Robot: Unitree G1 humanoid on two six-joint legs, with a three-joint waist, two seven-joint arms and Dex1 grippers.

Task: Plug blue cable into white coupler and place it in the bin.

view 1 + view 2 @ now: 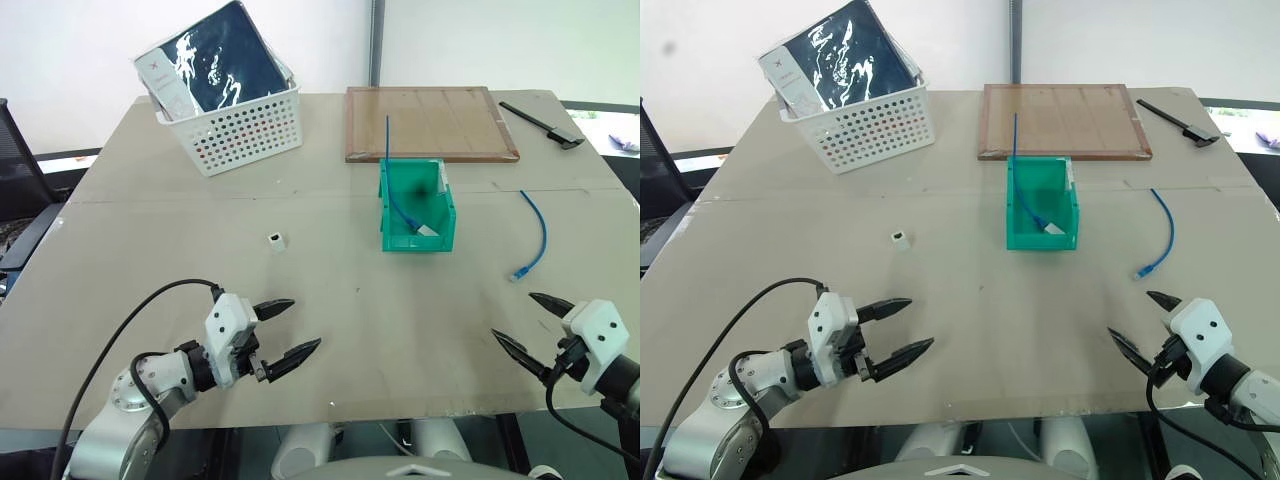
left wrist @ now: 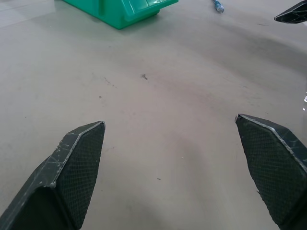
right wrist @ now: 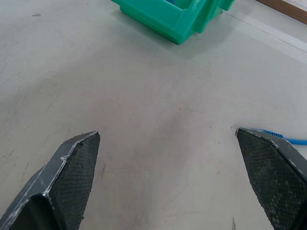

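At the near left, the left gripper (image 1: 286, 332) hovers over the bare tabletop with its two black fingers spread wide and nothing between them. Beyond it, toward the middle of the table (image 1: 330, 310), the white coupler (image 1: 276, 240) sits alone, well apart from both grippers. At the far left stands a white perforated basket (image 1: 238, 128) with a dark package (image 1: 215, 55) leaning in it. Near the centre, the green bin (image 1: 414, 206) rests just in front of a wooden board (image 1: 430, 122); a straighter blue cable (image 1: 390, 170) rises out of the bin and leans back over the board, with a small white piece lying inside the bin. To the right of the bin, the blue cable (image 1: 535, 235) lies curved on the table, its plug end nearest the right gripper (image 1: 528, 322), which also hangs empty with fingers wide apart at the near right. A black tool (image 1: 542, 124) lies at the far right corner.
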